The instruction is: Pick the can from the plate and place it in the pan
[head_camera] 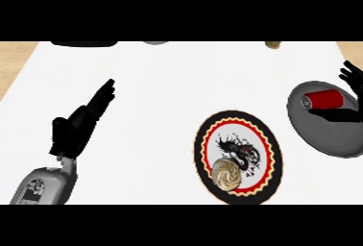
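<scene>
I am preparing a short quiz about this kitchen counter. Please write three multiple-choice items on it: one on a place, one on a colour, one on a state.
1. Where is the can?
A. in the grey pan
B. on the patterned plate
C. beside the left hand

2. What colour is the can's body?
A. green
B. red
C. yellow

3. How is the left hand?
A. curled round a cup
B. open, holding nothing
C. pressing on the plate

Key:
1 A: the can lies in the pan, at the right hand.
2 B: its side is red.
3 B: the left hand shows straight fingers, away from the plate.

Red can (325, 99) lies sideways in grey pan (322, 132); patterned plate (238, 156) beside it.
</scene>
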You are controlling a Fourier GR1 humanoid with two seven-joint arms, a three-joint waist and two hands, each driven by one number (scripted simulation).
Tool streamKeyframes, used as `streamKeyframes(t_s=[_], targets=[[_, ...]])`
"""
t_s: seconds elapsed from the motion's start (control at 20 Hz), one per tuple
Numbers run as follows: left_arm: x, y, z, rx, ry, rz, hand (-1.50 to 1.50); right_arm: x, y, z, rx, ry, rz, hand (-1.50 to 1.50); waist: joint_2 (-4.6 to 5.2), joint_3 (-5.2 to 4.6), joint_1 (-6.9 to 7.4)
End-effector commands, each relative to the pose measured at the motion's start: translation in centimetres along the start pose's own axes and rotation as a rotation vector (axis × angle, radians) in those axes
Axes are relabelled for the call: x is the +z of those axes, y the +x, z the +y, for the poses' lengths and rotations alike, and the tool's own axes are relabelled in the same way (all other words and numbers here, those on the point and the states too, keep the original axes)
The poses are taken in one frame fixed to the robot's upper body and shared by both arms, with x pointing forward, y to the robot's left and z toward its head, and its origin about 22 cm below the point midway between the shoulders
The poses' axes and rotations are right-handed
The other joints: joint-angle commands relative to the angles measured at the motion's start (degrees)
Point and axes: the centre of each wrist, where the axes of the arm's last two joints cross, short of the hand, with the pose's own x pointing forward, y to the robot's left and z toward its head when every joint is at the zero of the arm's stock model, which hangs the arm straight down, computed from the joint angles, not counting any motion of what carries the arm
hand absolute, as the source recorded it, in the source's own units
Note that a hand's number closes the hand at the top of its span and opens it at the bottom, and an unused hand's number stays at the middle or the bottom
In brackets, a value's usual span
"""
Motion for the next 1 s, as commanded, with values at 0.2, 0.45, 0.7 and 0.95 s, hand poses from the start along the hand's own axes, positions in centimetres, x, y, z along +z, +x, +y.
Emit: streamKeyframes(t_s=[0.2, 0.45, 0.7, 0.95], targets=[[0.8, -0.9, 0.4, -0.003, 0.015, 0.012, 0.0, 4.0, -2.2, -7.3, -0.203, 0.078, -0.027, -1.5, -0.07, 0.04, -0.32], [1.1, -0.7, 1.0, -0.004, 0.013, 0.009, 0.0, 7.8, -4.1, -10.0, -0.246, 0.055, -0.137, -1.5, -0.46, 0.03, -1.3], [1.6, -1.6, -0.1, 0.016, 0.012, 0.013, 0.0, 9.7, -5.1, -10.4, -0.25, 0.037, -0.151, -1.5, -0.57, 0.07, -1.12], [1.8, -1.6, 0.5, 0.006, 0.019, 0.025, 0.0, 11.8, -5.9, -11.5, -0.284, 0.083, -0.153, -1.5, -0.88, 0.07, -1.56]])
